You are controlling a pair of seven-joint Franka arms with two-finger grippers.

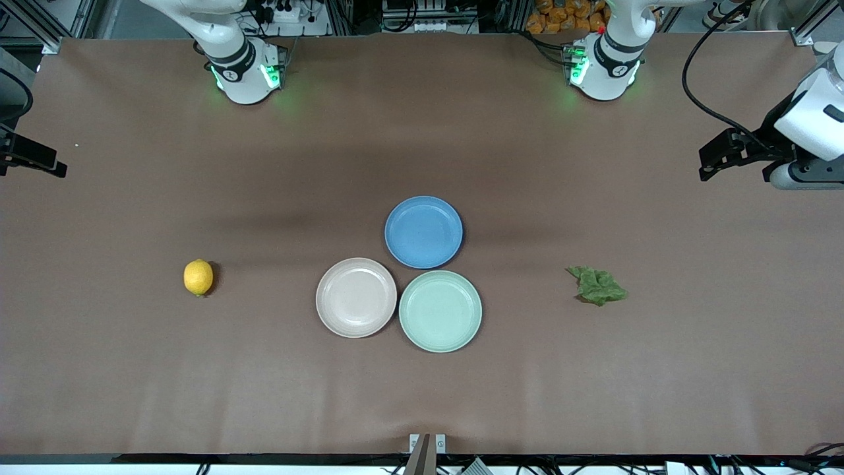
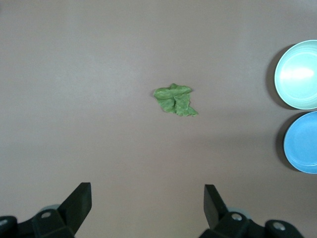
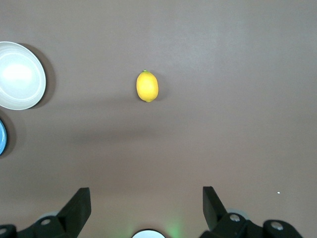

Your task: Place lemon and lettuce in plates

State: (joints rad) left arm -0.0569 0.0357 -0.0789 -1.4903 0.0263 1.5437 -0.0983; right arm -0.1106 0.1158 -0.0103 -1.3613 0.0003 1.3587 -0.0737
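1. The lettuce (image 1: 597, 285) is a thin, crumpled leaf lying flat on the table (image 1: 132, 369); a pinch that comes down too shallow would likely close on air or tear off an edge.
2. The lemon (image 1: 198, 277) is rounded and, I judge, free to roll; fingers closing off-centre could squirt it sideways.
3. The beige-pink plate (image 1: 356, 297), the mint green plate (image 1: 440, 311) and the blue plate (image 1: 423, 231) sit touching in a cluster mid-table, so a loose drop could land in the blue one or on a rim.
4. The left gripper (image 2: 147, 206) has its jaws spread wide and holds nothing; it hangs high near the left arm's end, with the lettuce ahead of the open gap, well apart from the fingertips.
5. The right gripper (image 3: 146, 208) is likewise spread and empty; the lemon lies well apart ahead of it. In the front view this gripper is barely visible at the edge, so its height is hard to judge.
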